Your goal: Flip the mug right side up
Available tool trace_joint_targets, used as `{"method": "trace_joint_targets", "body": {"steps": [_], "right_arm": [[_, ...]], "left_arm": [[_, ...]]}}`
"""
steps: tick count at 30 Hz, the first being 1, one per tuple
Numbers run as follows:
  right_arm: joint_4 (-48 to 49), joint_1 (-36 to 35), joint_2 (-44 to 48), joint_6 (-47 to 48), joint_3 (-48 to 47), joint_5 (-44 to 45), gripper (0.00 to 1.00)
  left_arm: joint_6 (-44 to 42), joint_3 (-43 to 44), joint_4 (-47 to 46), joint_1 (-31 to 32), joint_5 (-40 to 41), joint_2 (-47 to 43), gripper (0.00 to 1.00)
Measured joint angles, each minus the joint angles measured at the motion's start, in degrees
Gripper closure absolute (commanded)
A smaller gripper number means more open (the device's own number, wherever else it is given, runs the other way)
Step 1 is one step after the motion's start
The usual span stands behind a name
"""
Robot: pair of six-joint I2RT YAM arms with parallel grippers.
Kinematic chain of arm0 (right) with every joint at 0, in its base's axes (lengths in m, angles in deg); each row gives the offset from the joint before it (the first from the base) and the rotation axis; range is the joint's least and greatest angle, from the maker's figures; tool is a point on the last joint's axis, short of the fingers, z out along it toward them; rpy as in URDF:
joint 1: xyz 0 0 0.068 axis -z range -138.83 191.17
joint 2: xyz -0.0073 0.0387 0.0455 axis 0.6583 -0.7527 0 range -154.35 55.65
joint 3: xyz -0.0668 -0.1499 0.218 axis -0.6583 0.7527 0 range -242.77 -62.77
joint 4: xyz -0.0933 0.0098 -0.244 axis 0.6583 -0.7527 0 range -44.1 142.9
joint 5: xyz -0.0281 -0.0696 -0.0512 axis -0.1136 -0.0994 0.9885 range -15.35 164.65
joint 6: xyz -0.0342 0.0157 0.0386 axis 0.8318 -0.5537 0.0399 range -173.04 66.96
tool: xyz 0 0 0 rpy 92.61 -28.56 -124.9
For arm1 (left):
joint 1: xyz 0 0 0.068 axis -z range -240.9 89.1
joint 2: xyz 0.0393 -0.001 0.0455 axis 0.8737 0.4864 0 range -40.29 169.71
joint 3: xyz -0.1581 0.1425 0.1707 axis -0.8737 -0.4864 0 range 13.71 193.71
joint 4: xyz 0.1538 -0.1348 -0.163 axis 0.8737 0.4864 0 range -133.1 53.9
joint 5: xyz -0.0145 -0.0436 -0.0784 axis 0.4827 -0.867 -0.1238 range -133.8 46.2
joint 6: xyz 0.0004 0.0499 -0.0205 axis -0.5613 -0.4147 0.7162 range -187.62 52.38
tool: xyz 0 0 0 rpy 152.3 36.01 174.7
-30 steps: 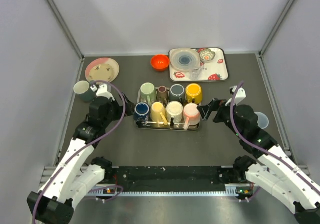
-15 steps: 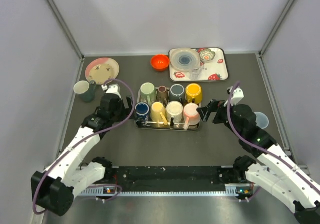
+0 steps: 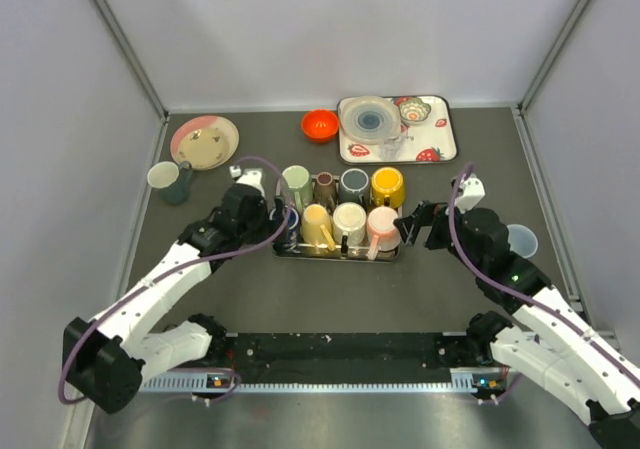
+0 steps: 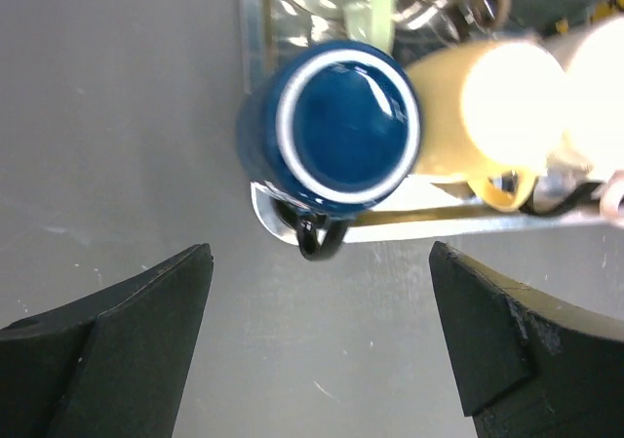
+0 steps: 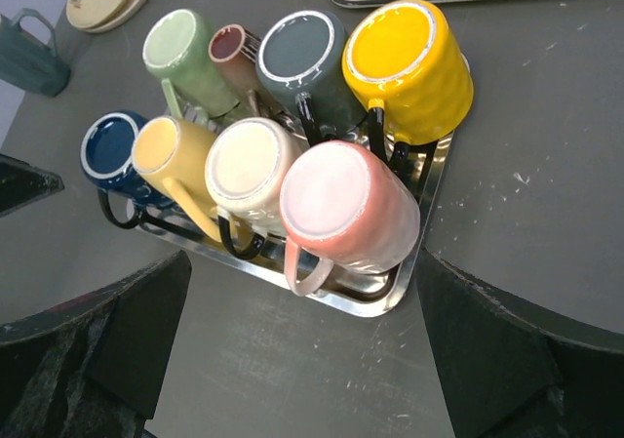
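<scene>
Above grey table [image 3: 330, 289], left gripper [image 4: 318, 260] hovers spread over blue mug [image 4: 341, 126].

This is a robot test cell in a lab, not a kitchen. A dark desk [image 3: 330, 294] is boxed in by bare pale walls [image 3: 330, 29] on a metal frame [image 3: 125, 44]. The left arm [image 3: 165, 279] and right arm [image 3: 545, 314] are bolted by a black rail [image 3: 340, 347]. The crockery looks staged: upturned mugs [image 3: 348, 221] on a steel tray [image 3: 340, 256], a plate [image 3: 205, 141], an orange bowl [image 3: 320, 125].

Orange bowl [image 3: 320, 125] just left of strawberry-print tray [image 3: 441, 135] at back; pink plate [image 3: 205, 141] back left; clear cup [image 3: 523, 237] right edge.
</scene>
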Motion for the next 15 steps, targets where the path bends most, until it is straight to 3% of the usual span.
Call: {"method": "trace_joint_targets", "body": {"steps": [6,15], "right_arm": [[-0.7,0.0,-3.3,0.0,-0.4,0.0,0.02],[-2.0,0.0,-5.2,0.0,-1.9,-0.3,0.02]], "left_arm": [[-2.5,4.4,4.3,9.0,3.3,6.7,0.14],[-3.3,5.8,7.9,9.5,6.8,13.7,0.32]]}}
